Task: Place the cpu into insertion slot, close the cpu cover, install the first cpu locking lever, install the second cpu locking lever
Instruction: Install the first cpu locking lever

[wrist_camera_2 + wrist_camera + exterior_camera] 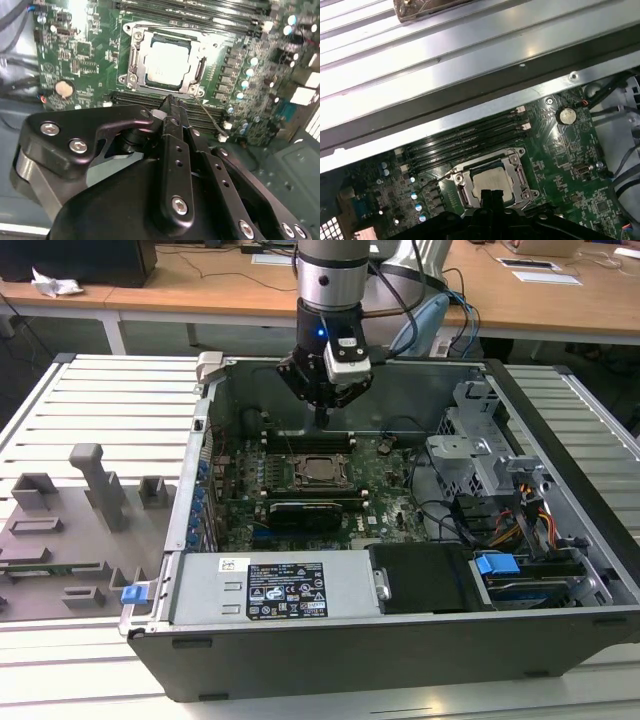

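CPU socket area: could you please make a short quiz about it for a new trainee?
1. True or false: the cpu shows through the window of the cpu cover.
2. The end effector is above: A) the motherboard; B) the power supply; C) the drive cage.
3. Fill in: the cpu cover is folded ____ (up/down).
Key: 1 true; 2 A; 3 down.

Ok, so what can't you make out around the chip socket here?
First wrist view: the gripper hides the near edge of the socket.
Exterior view: the cover is too small to tell if latched.
Second wrist view: the gripper covers its own tip, so contact with the board is unclear.
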Tool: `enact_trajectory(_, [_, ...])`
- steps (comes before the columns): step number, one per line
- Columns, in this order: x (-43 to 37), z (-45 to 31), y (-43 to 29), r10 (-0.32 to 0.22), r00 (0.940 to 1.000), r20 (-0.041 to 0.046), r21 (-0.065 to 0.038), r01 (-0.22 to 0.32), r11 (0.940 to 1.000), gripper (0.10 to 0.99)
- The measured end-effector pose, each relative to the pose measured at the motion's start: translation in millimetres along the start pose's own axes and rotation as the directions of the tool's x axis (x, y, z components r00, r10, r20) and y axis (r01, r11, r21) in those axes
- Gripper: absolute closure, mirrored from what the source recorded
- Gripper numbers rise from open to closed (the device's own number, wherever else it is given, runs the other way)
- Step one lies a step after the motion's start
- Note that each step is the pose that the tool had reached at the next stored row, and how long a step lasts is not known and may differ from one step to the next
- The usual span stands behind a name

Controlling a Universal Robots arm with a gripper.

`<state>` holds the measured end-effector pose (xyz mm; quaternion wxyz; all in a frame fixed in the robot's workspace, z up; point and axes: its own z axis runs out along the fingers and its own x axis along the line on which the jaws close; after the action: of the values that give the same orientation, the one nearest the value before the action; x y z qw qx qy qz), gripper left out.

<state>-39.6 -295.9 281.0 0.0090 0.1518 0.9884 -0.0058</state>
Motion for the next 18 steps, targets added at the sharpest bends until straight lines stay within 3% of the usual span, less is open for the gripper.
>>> enact_trajectory(2, [0.0,0.0,0.0,-0.068,0.9977,0.0007,-0.001,0.068,0.9977,0.976])
enact_trajectory(5, [0.0,0.2,0.0,-0.185,0.9827,0.0017,-0.003,0.185,0.9827,0.976])
enact_trajectory(10, [0.0,0.3,0.0,-0.264,0.9646,0.0027,-0.007,0.264,0.9645,0.976])
enact_trajectory(18, [5.5,2.3,-1.7,-0.269,0.9632,0.0028,-0.007,0.269,0.9631,0.976])
